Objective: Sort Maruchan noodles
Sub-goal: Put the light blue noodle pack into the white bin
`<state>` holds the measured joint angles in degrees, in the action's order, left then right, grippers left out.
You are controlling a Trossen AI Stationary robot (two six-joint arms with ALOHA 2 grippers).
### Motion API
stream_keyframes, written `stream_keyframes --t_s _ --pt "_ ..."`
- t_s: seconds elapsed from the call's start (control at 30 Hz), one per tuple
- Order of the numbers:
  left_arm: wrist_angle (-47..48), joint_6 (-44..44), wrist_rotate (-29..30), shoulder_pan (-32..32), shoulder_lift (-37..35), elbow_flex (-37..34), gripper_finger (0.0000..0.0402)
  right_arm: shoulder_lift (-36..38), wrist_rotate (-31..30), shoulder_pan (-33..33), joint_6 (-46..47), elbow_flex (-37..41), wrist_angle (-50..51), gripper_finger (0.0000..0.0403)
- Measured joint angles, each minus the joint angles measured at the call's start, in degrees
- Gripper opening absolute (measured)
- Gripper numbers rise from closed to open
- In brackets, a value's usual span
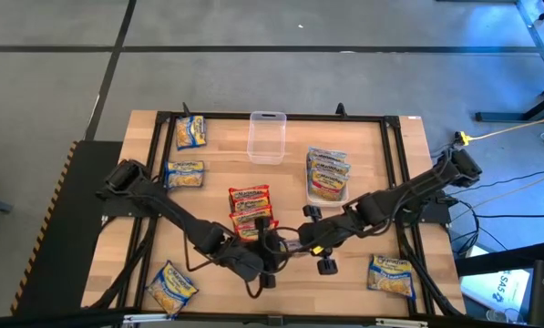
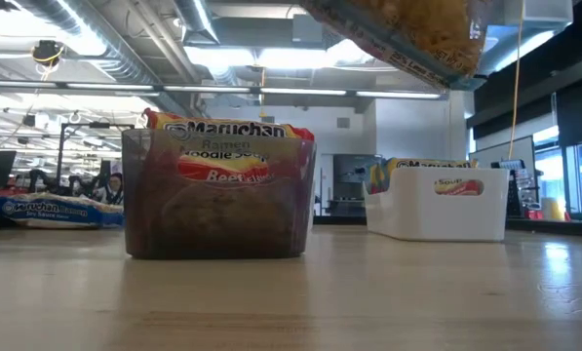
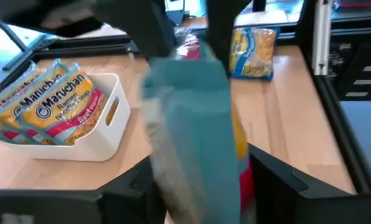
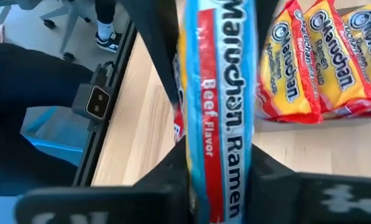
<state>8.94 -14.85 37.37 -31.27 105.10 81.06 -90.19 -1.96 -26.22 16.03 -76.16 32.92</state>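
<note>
One Maruchan beef pkt (image 4: 219, 106) is up off the table, edge-on, between both grippers, just beside the grey bin (image 1: 251, 211) on the side away from the clear tub (image 1: 266, 137). In the low view the pkt hangs high, above and right of the grey bin.

R gripper (image 4: 219, 180): fingers pressed on both faces of the beef pkt, clamped on it. L gripper (image 3: 201, 180): same pkt sits between its fingers, but it's blurred; can't tell if they're gripping or slack. Both arms reach in from opposite sides and meet next to the grey bin.

Grey bin holds red-label pkts (image 1: 251, 208), stood on edge, approx four.

White bin (image 1: 327, 194) is near the grey bin, across from the L arm's side, w/ pinkish-label pkts (image 1: 328, 169) stacked in it.

Four blue-label pkts lie loose and flat:
- one (image 1: 190, 132) well away from the grey bin, by the clear tub's side of the table
- one (image 1: 184, 174) near the grey bin
- one (image 1: 172, 286) well apart, at a table corner
- one (image 1: 391, 274) well apart, past the R arm

Clear tub has nothing visible in it.

Right wrist view: a person's dark trouser leg and shoe (image 4: 105, 34) beyond the table edge.
</note>
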Motion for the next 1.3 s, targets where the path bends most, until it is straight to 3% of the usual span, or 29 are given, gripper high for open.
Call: stream_keyframes --t_s 0.2,0.4,0.67,1.0,1.3 --pt "5.47 -0.41 0.29 -1.84 -4.07 0.07 0.0174 3.69 -1.17 0.03 -0.38 -0.04 4.08 0.0050" --pt "13.97 -5.79 -1.09 -4.75 -4.96 -0.07 0.0174 10.66 -8.24 0.61 1.56 0.04 19.34 0.0049" --pt "12.27 -13.00 -1.48 -5.44 -3.80 -3.41 0.0174 15.64 -12.74 9.84 0.38 1.22 30.73 0.0049" --pt "10.82 -16.09 -0.85 -6.20 -3.80 -4.66 0.0174 16.10 -4.74 21.76 -7.41 13.48 22.18 0.0048" --pt "10.91 -15.65 -0.39 -6.62 -3.80 -4.66 0.0174 16.10 -1.87 26.48 -9.06 22.79 14.77 0.0049"
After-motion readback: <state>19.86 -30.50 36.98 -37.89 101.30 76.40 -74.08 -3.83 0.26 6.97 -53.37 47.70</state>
